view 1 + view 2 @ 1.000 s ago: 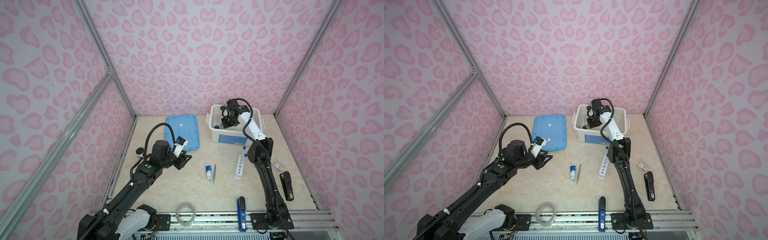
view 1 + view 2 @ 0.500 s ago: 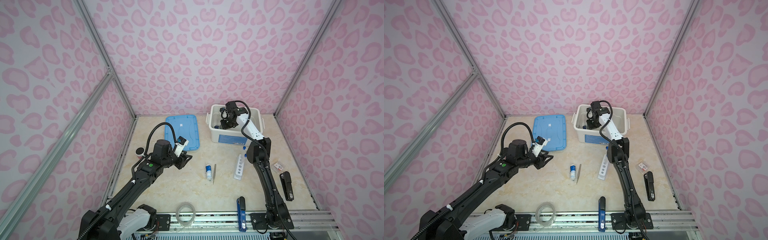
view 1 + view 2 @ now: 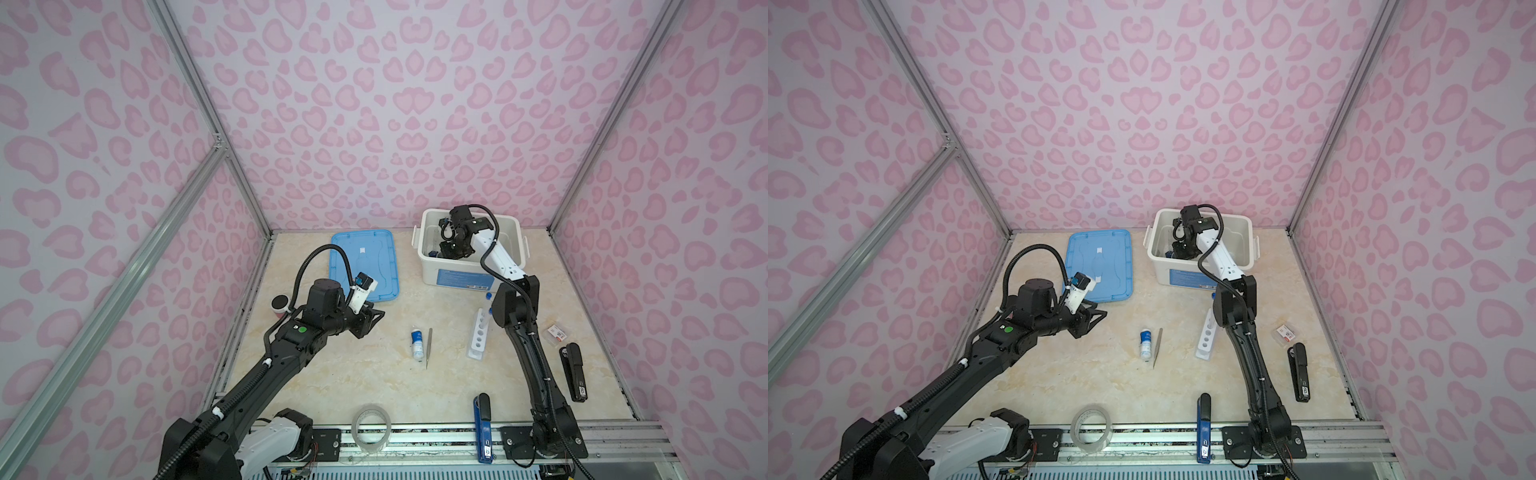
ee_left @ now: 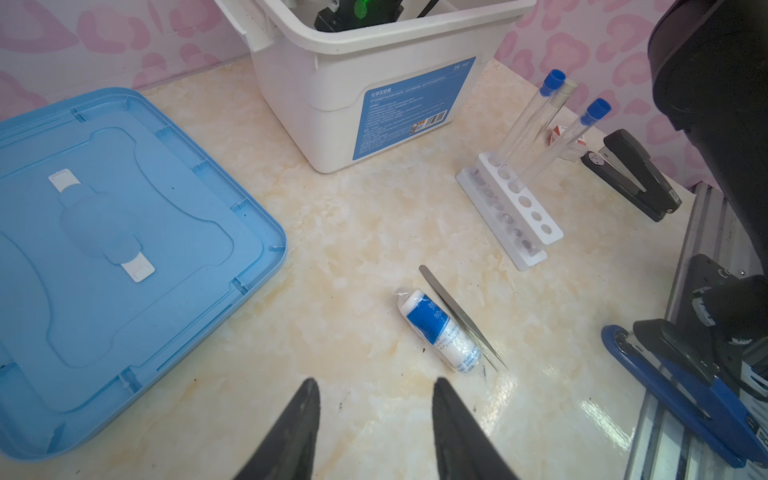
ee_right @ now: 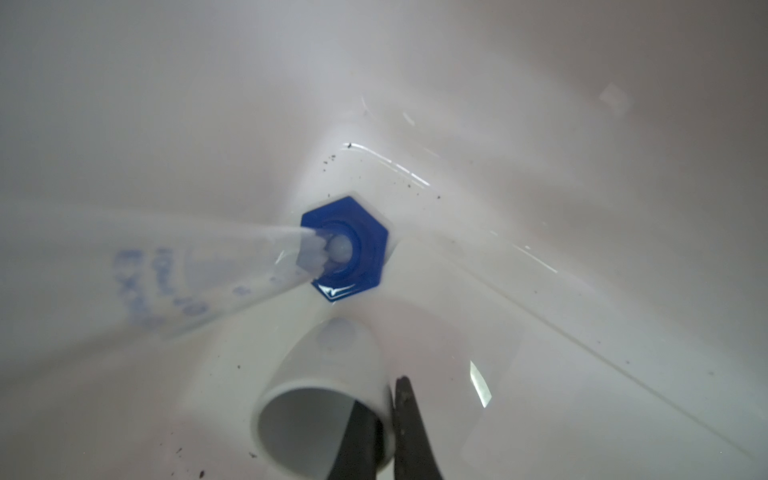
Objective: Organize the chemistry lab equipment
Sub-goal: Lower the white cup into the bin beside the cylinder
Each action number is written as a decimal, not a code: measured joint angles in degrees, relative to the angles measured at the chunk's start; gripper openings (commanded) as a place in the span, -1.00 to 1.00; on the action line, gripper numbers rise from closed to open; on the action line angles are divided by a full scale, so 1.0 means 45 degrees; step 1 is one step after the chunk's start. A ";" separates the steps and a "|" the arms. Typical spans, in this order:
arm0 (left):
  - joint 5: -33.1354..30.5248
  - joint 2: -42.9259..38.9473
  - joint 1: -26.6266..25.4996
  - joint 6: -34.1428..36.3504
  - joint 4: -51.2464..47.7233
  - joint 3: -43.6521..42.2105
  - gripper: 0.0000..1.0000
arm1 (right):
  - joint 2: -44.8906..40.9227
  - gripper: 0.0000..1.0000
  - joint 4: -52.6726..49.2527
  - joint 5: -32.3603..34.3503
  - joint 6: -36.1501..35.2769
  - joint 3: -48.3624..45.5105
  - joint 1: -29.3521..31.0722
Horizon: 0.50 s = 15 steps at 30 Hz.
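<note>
Right fingers [image 5: 409, 436] closed on the rim of the small white dish [image 5: 328, 374], one finger inside and one outside, down inside the white bin [image 3: 428, 259]. Left fingers [image 4: 299, 432] spread, nothing between them, hovering over the table [image 4: 374, 216].

Change over the last second: right wrist has dropped a little deeper into the bin; left arm barely moved. Reading: dish is at its drop spot and release comes next. It is probably touching the bin floor, though the blurred wrist view does not settle that. Blue-based clear cylinder [image 5: 345, 249] already in the bin.

Clearances: dish sits just beside the cylinder's base, near a bin corner. Walls are close, so the exit looks best straight up. Left side: bare table ahead to the small blue-labelled white bottle [image 4: 440, 332], with metal tweezers [image 4: 461, 320] against its side, so a grasp risks dragging both. Blue lid [image 4: 124, 249] edge near; rack [image 4: 511, 216] with test tubes [image 4: 528, 120] well apart.
</note>
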 measured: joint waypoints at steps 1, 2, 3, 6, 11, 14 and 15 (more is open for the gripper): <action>0.0000 0.0005 0.0000 0.0058 0.0000 0.0000 -0.07 | 0.0029 -0.90 0.0015 0.0005 0.0000 0.0000 0.0000; 0.0000 0.0005 0.0000 0.0073 0.0000 0.0000 -0.07 | 0.0029 -0.91 0.0019 0.0000 0.0005 0.0000 0.0000; 0.0000 0.0005 0.0000 0.0073 0.0000 0.0000 -0.06 | 0.0029 -0.90 0.0019 -0.0005 0.0005 0.0000 0.0000; 0.0000 0.0005 0.0000 0.0073 0.0000 0.0000 -0.07 | 0.0083 -0.90 0.0058 0.0000 0.0005 0.0024 0.0000; 0.0000 0.0073 0.0000 0.0073 0.0000 0.0000 -0.07 | 0.0146 -0.87 0.0092 -0.0092 0.0078 0.0044 -0.0024; 0.0000 0.0083 0.0000 0.0073 0.0000 0.0000 -0.07 | 0.0160 -0.81 0.0112 -0.0107 0.0102 0.0044 -0.0044; 0.0000 0.0083 0.0000 0.0073 0.0000 0.0000 -0.07 | 0.0160 -0.79 0.0136 -0.0107 0.0102 0.0044 -0.0044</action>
